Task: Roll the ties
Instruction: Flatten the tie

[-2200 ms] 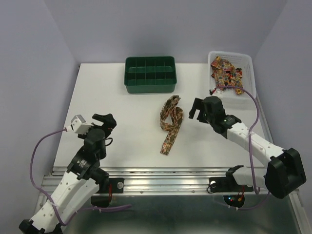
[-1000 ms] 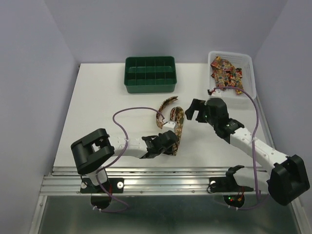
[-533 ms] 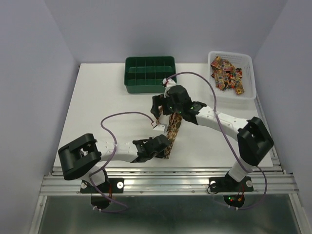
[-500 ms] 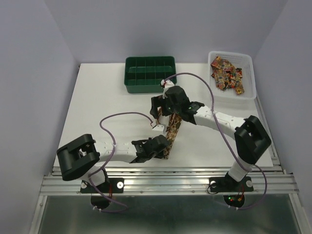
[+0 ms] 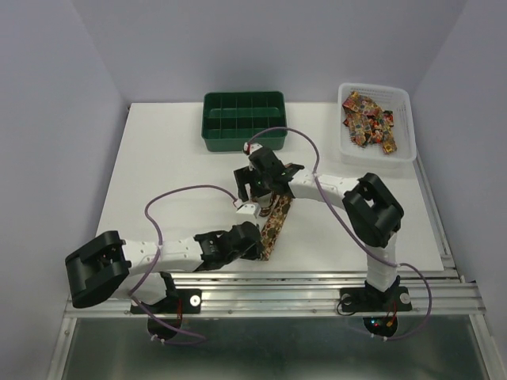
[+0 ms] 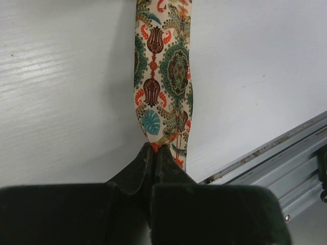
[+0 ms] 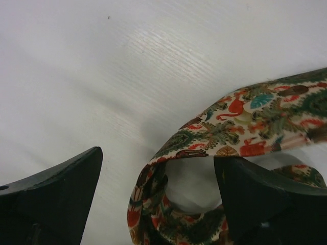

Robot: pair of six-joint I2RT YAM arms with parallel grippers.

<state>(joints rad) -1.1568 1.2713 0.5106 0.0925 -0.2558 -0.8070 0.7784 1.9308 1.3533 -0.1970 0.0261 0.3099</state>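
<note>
top view: the left gripper [image 5: 244,237] sits at the near tip of the one tie [image 5: 276,218] laid out on the table [image 5: 158,174]. the strip runs away from it to the right gripper [image 5: 257,180], which hovers over the far, curled end. beyond the right gripper stands one green tray [image 5: 243,146]. off to its right is one white basket [image 5: 377,157] holding a heap of spare ties [image 5: 366,119], too tangled to count.

left wrist view: the fingers [image 6: 135,168] are pressed together, pinching the tie's edge just short of its blunt near end. the fabric lies flat and straight ahead of them. one metal rail [image 6: 286,153] runs to the gripper's right.

right wrist view: the fingers [image 7: 56,189] are spread. the curled end loops between them, ungripped.

assessment: the step in hand appears to be starting the roll. the left pinch should keep the tip low and the strip taut. the right gripper should close squarely across the loop's full width, so the turns stack evenly rather than skewing sideways.
</note>
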